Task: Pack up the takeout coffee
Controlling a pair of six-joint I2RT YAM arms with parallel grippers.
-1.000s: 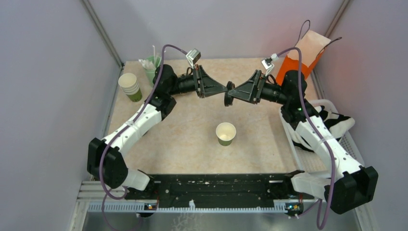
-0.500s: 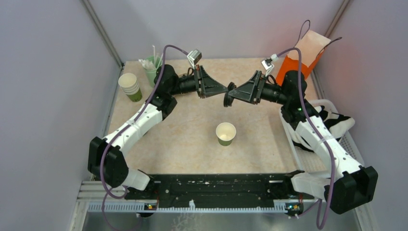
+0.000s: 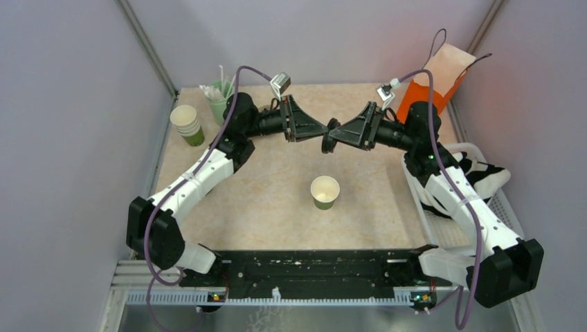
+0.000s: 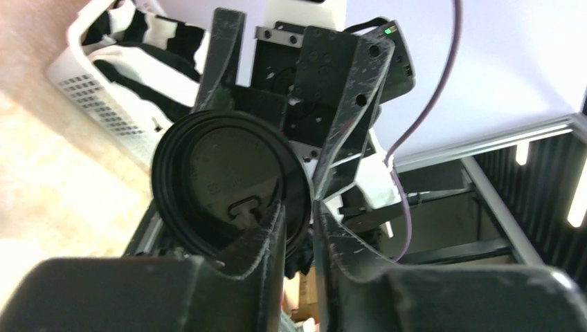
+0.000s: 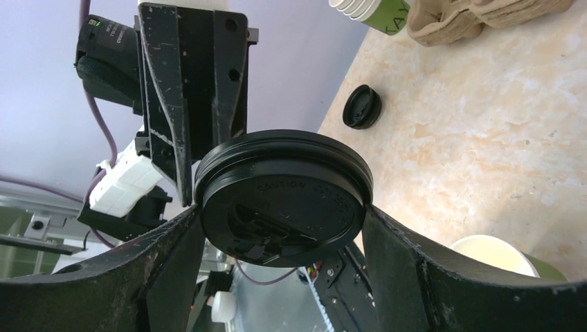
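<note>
Cup: olive-green and cream paper takeout cup (image 3: 324, 191), upright and open-topped on the table (image 3: 263, 207), about mid-table and nearer the arm bases than the tools are. Nothing touches it.
Lid: round black plastic lid (image 5: 284, 200), held in the air over the far half of the table, well apart from the cup. It stands on edge between the two tools, and raised lettering shows in the right wrist view.
Right tool: right tool (image 5: 282, 218) has its fingers spread wide, one against each side of the lid's rim, clasping the lid across its full width.
Left tool: left tool (image 4: 299, 214) has its fingers drawn narrow with a slim gap between them. The lid's rim sits at that gap, but whether the fingers press on it cannot be told.
Arms: both reach inward and meet tip to tip above the table.
Cup stack: nested cream-and-green paper cups (image 3: 187, 124), upright at the far left edge.
Stick cup: pale-green cup of white sticks (image 3: 218, 97), just behind the stack in the far left corner.
Second lid: small black lid (image 5: 362, 106), lying flat on the table near the carrier.
Carrier: brown moulded cardboard carrier (image 5: 477, 17), beside the cup stack.
Bag: orange and cream paper bag (image 3: 443, 79), upright in the far right corner.
Basket: white mesh basket (image 4: 97, 104) along the right edge, holding a black-and-white striped cloth (image 3: 484, 176).
</note>
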